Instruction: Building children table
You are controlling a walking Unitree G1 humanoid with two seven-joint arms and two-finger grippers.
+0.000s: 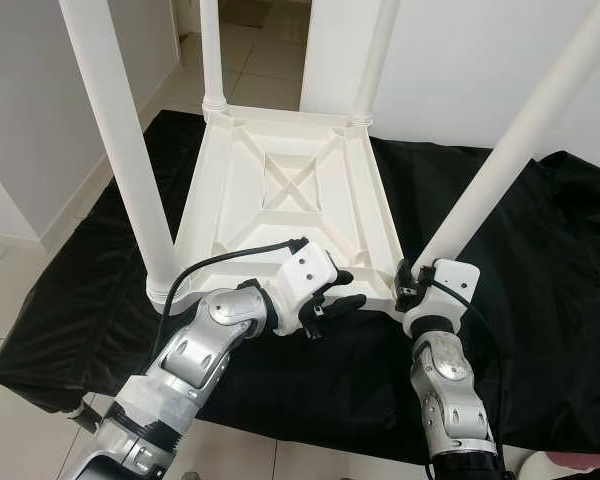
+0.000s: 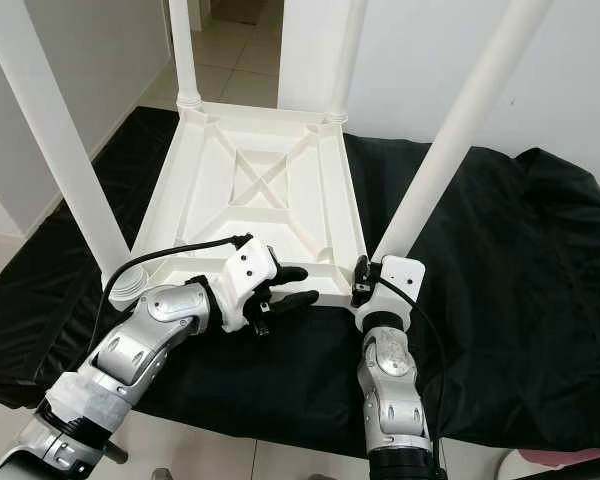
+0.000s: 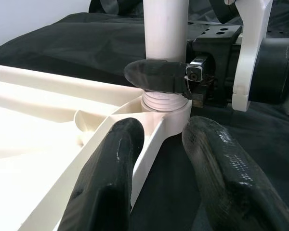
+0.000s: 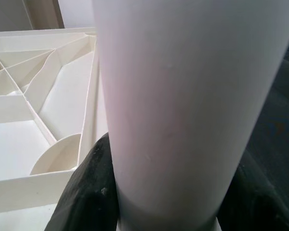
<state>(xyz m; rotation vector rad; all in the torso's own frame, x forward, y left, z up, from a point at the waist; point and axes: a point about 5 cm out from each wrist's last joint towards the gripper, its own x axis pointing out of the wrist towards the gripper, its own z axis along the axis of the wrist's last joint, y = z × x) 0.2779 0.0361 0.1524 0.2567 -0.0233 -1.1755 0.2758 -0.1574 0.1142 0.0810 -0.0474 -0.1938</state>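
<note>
Between the fingers of my right tool (image 1: 412,283) stands the near right leg (image 1: 500,160) of the upturned children's table (image 1: 290,190), clamped low down just above its socket; the right wrist view shows the white tube pressed between both black pads. That leg's long axis runs up and away from the tool, leaning outward toward my right, so any seating or twisting has to follow that slant down into the corner socket (image 3: 166,107). My left tool (image 1: 330,298) sits just beside that same corner, on the table's near rim, with its fingers (image 3: 111,178) apart and straddling the rim's edge without gripping it. From the left tool the leg lies straight ahead and close. The tabletop lies underside-up on a black cloth (image 1: 540,250), three other legs already upright. I judge the right arm does the work while the left could steady the frame.
</note>
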